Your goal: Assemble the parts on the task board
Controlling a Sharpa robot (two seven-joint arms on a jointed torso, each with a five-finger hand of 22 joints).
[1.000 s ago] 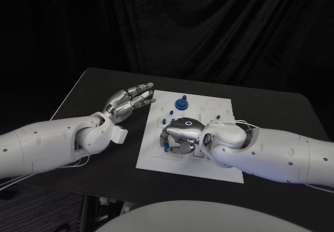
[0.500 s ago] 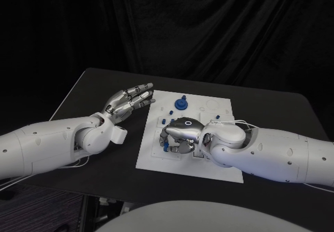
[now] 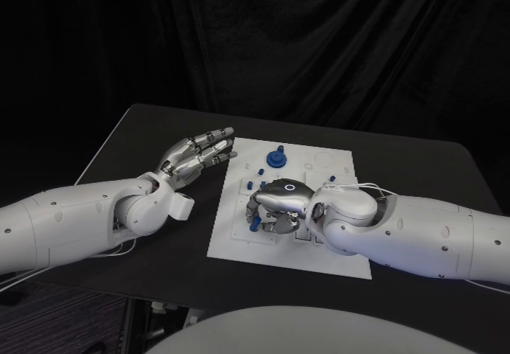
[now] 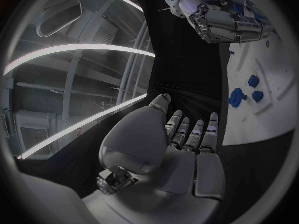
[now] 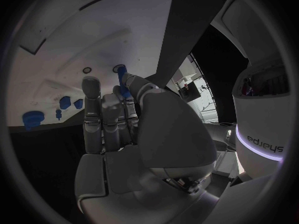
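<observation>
The white task board (image 3: 239, 240) lies mid-table. My right hand (image 3: 278, 208) is low over its middle with the fingers curled down. In the right wrist view a small blue peg (image 5: 122, 75) sits pinched between the thumb and fingertips (image 5: 91, 84), close to the board (image 5: 56, 59). A blue bit (image 3: 254, 227) shows under the fingers in the head view. My left hand (image 3: 197, 154) hovers open with its fingers spread, just off the board's far left corner. A large blue knob (image 3: 277, 158) stands near the far edge.
Small blue parts (image 3: 260, 173) stand between the knob and my right hand, and another (image 3: 331, 178) is further right. The left wrist view shows the knob (image 4: 236, 96), two blue pieces (image 4: 253, 80) and my right hand (image 4: 218, 20). Bare black table (image 3: 159, 125) surrounds the board.
The right hand has barely shifted over the board's middle. The left hand has stayed where it was.
</observation>
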